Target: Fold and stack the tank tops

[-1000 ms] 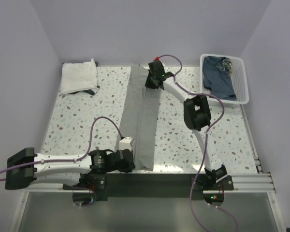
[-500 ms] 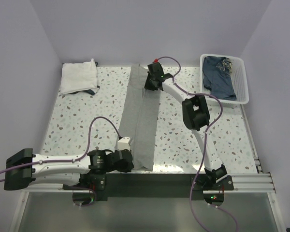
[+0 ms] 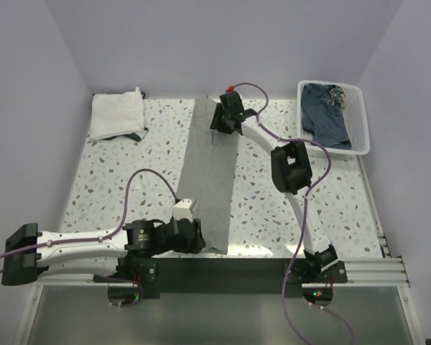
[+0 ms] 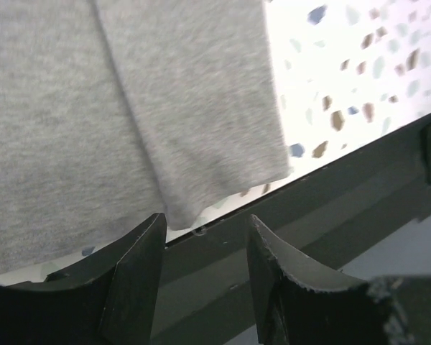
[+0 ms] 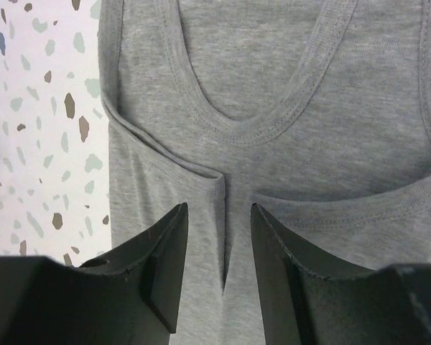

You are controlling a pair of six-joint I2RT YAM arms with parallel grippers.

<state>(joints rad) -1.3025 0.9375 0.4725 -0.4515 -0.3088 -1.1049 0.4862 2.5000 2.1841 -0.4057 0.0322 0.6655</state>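
The grey tank top [image 3: 212, 180] lies folded lengthwise into a long narrow strip running from the table's back to its near edge. My right gripper [image 3: 219, 126] is open above its neck end; in the right wrist view the jaws [image 5: 217, 212] straddle the seam where the folded sides meet, below the neckline [image 5: 258, 129]. My left gripper [image 3: 195, 238] is open at the hem end. In the left wrist view its fingertips [image 4: 205, 219] hold nothing, and the hem corner [image 4: 187, 208] lies just beyond them. The white tank top [image 3: 117, 115] sits folded at the back left.
A white slatted basket [image 3: 360, 118] at the back right holds dark blue clothing [image 3: 323, 115]. The black mounting rail [image 3: 230, 269] runs along the near table edge, right under the left gripper [image 4: 330, 194]. Purple walls close in on three sides.
Both grippers have gone from shut to open and let go of the grey tank top, which now lies flat. The left arm has risen slightly at the near edge.
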